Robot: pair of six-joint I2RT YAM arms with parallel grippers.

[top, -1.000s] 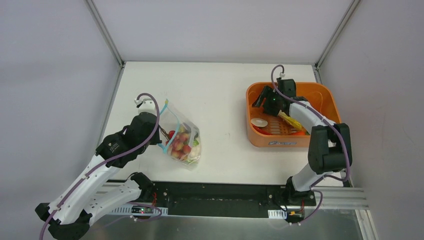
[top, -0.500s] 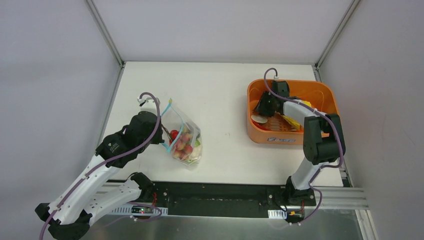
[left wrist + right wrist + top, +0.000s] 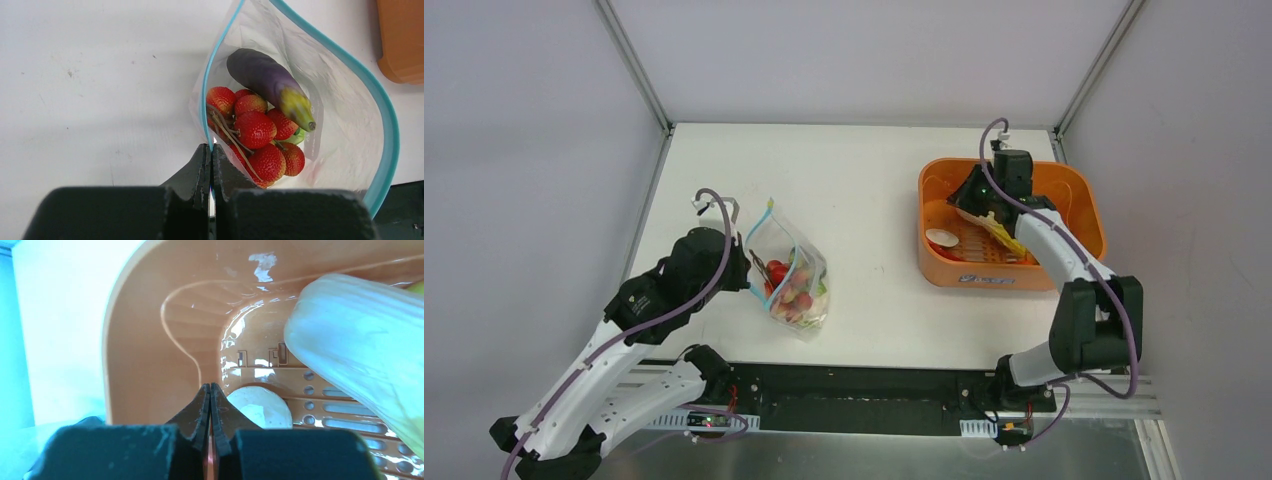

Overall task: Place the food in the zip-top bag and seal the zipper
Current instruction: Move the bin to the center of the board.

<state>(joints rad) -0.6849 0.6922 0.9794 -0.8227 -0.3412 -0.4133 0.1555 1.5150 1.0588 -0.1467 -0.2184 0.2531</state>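
Note:
The clear zip-top bag (image 3: 796, 275) lies on the left of the table, its mouth held wide. My left gripper (image 3: 752, 270) is shut on the near side of the blue zipper (image 3: 393, 140), pinching the strip at its fingertips (image 3: 210, 148). Inside the bag are red strawberries (image 3: 255, 130) and a purple eggplant (image 3: 260, 75). My right gripper (image 3: 967, 203) is inside the orange tub (image 3: 1074, 185), shut, with nothing between its jaws (image 3: 210, 388). A white round food piece (image 3: 260, 407) lies on the tub floor just beyond the tips. A big pale piece (image 3: 360, 345) fills the right.
The tub's tall orange wall (image 3: 140, 340) curves round the right gripper on the left and far sides. Yellow and red pieces (image 3: 1004, 238) lie on its slotted floor. White walls enclose the table on three sides.
The right gripper has gone from open to shut, and its wrist has swung toward the tub's far side. The left arm has barely moved.

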